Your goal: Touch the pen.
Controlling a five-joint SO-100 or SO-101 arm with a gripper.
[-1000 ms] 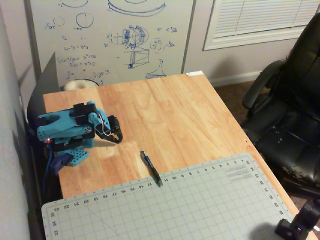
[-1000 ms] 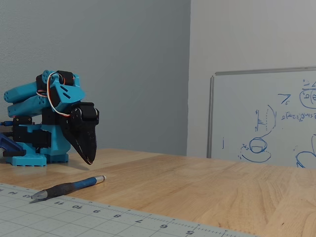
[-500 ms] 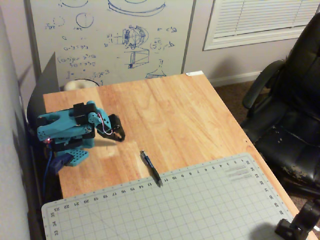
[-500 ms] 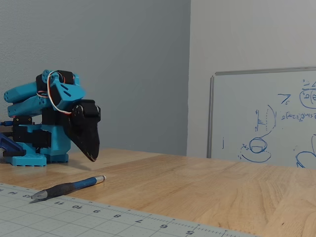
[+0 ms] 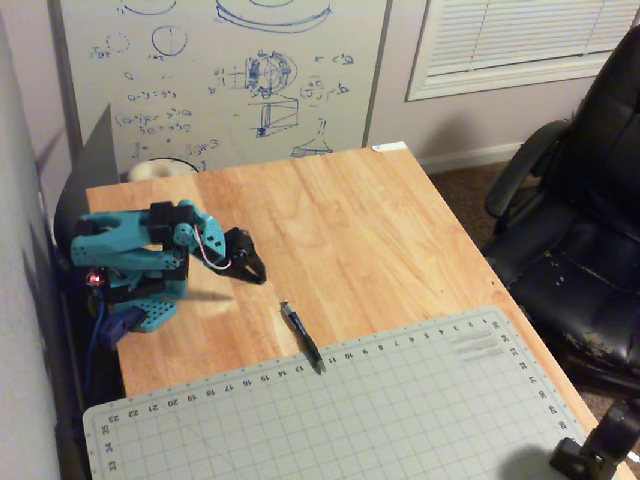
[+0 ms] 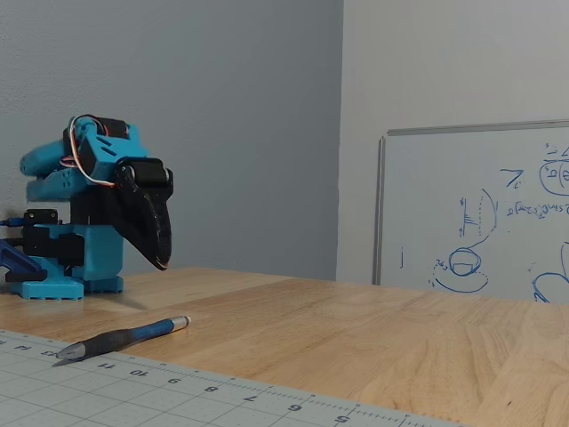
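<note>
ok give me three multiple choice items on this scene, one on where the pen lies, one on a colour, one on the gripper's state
1. Where does the slim dark pen with the bluish section lie?
A. wholly on the grey cutting mat
B. on the wooden tabletop, one end over the mat's edge
C. on the black chair

2. What colour is the robot arm's body?
A. turquoise blue
B. red
C. white

3. How does the black two-finger gripper stand to the pen?
A. clamped on it
B. pressing its tip
C. above the tabletop, apart from it

Answers: 1 B, the high fixed view shows the pen's end crossing the grey cutting mat. 2 A, both fixed views show it. 3 C, the low fixed view shows clear space between them.
</note>
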